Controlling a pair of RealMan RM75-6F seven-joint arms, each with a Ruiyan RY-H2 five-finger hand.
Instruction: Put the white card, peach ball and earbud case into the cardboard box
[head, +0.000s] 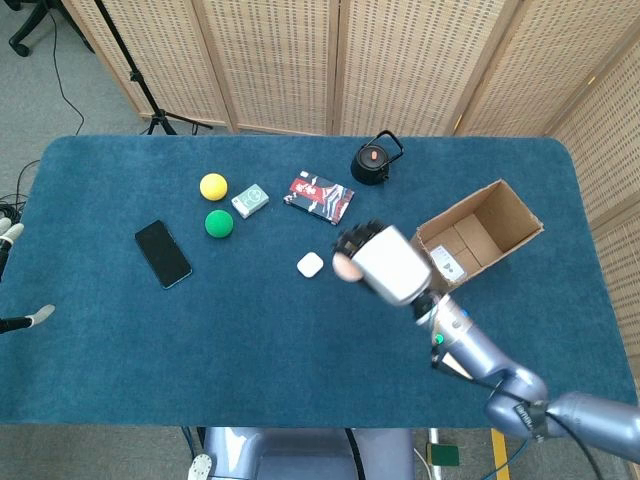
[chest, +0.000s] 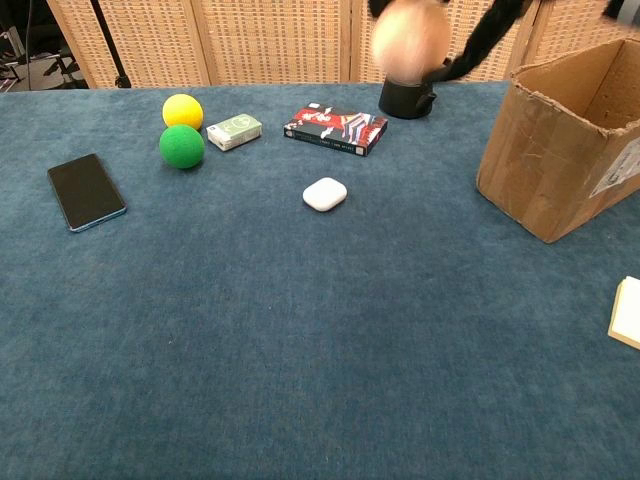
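Peach ball (chest: 409, 36), smooth and round, in right hand's (head: 384, 262) dark fingers (chest: 487, 38).

Your right hand (head: 385, 262) has a silver-white shell and black fingers (head: 350, 240); lower right, the blue-grey metallic forearm carries a small green light.

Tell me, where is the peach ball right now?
The peach ball is off the table, held up in the right hand. In the chest view it shows at the top, in front of the black kettle, left of the cardboard box.
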